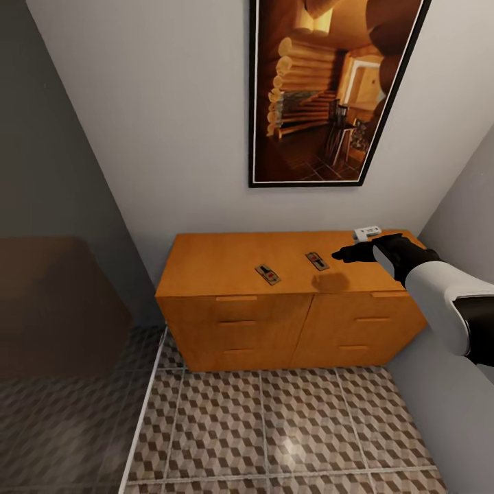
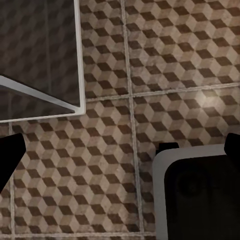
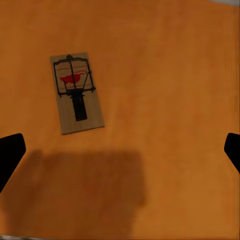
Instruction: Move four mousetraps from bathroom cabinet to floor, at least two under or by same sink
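Note:
Two mousetraps lie flat on the orange-brown cabinet [image 1: 206,257]: one [image 1: 267,274] near the top's middle, the other [image 1: 317,261] to its right. My right gripper [image 1: 341,256] hovers just right of that second trap, a little above the top, casting a shadow in front of it. In the right wrist view this mousetrap [image 3: 76,93] shows its tan board, dark wire and red mark, and the gripper [image 3: 120,152] is open and empty, off to the trap's side. My left gripper [image 2: 120,152] is open over the bathroom floor [image 2: 170,60], holding nothing.
A small white object [image 1: 367,233] rests at the cabinet top's back right. A framed picture [image 1: 329,89] hangs above. A glass panel [image 1: 62,309] with a white floor rail stands at left, a grey wall [image 1: 460,226] close at right. My base [image 2: 200,200] shows below the left gripper.

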Robot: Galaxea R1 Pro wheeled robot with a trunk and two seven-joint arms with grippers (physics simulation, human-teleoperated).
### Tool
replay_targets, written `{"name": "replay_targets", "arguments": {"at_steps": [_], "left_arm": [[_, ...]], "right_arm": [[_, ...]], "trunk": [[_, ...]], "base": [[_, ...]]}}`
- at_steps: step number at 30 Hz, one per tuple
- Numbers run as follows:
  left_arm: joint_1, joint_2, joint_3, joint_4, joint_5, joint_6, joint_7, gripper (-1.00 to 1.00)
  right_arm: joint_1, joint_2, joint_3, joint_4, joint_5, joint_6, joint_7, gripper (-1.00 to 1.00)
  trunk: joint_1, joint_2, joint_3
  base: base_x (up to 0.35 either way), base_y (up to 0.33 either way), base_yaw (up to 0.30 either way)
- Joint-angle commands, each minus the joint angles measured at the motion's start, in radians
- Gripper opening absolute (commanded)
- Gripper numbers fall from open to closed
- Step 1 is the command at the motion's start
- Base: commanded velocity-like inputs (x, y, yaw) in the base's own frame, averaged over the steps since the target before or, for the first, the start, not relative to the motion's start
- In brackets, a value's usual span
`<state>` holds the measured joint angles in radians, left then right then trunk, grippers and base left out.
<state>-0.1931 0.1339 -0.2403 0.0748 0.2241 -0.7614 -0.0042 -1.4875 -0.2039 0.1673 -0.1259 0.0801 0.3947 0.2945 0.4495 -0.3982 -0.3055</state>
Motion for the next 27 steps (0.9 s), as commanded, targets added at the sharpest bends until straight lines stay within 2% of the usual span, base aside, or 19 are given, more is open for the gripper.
{"name": "replay_targets", "arguments": {"at_steps": [1,11,20,27], "left_arm": [[-0.002,0.0,-0.009,0.004,0.008,-0.006,-0.001,1.0],[-0.002,0.0,-0.009,0.004,0.008,-0.006,-0.001,1.0],[-0.002,0.0,-0.01,0.004,0.008,-0.006,-0.001,1.0],[-0.002,0.0,-0.01,0.004,0.008,-0.006,-0.002,1.0]], "right_arm": [[0.0,0.0,0.003,-0.002,0.015,0.004,0.003,1.0],[0.0,0.001,0.003,-0.003,0.028,0.004,-0.003,1.0],[0.0,0.001,0.003,-0.003,0.027,0.004,-0.002,1.0],[0.0,0.001,0.003,-0.003,0.027,0.004,-0.001,1.0]], "trunk": [[0.001,-0.002,-0.002],[0.001,-0.002,-0.002],[0.001,-0.002,-0.002],[0.001,-0.002,-0.002]], "base": [[0.0,0.011,0.0],[0.0,0.01,0.0],[0.027,0.188,0.0],[0.015,0.061,0.0]]}}
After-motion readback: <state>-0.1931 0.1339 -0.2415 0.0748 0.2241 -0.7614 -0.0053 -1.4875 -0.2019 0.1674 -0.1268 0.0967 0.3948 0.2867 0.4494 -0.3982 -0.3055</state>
